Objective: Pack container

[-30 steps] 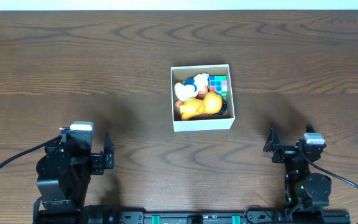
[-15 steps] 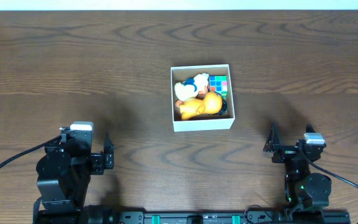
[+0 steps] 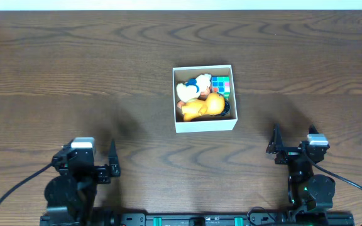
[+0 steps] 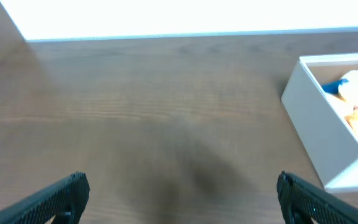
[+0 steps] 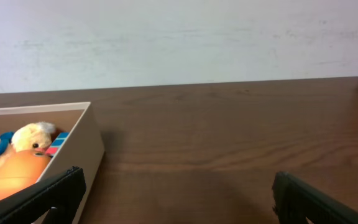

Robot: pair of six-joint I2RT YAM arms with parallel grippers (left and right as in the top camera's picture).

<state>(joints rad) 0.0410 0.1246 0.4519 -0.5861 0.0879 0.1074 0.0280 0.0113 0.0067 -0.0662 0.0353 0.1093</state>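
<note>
The container [image 3: 206, 125] sits nearly square to the table [image 3: 74, 63] edges, open side up, with toys [image 3: 205, 105] inside. The left gripper [image 4: 180, 190] and right gripper [image 5: 176, 186] are both spread wide, released.

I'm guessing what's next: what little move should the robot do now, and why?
Probably just park and stop. The orange duck, white plush and colored cube already lie inside the container, no toy shows outside it, and the left tool and right tool stand open, empty.
</note>
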